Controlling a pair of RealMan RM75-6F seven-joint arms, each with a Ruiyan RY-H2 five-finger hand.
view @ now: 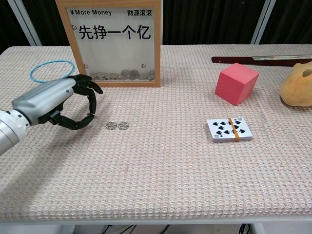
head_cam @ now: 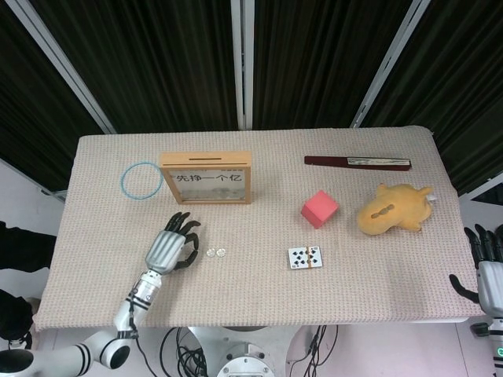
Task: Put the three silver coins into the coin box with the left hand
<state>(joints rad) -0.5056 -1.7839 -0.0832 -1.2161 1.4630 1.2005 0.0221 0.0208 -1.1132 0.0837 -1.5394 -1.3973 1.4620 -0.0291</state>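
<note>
Left hand (view: 58, 103) pinching, chest view only.

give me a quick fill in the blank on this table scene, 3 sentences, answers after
1. Two silver coins lie on the table just right of the ____ hand.
2. The cube behind the rubber-banded playing cards is ____ in colour.
3. The ring lying left of the coin box is ____ in colour.

Missing words: left; red; blue
</note>
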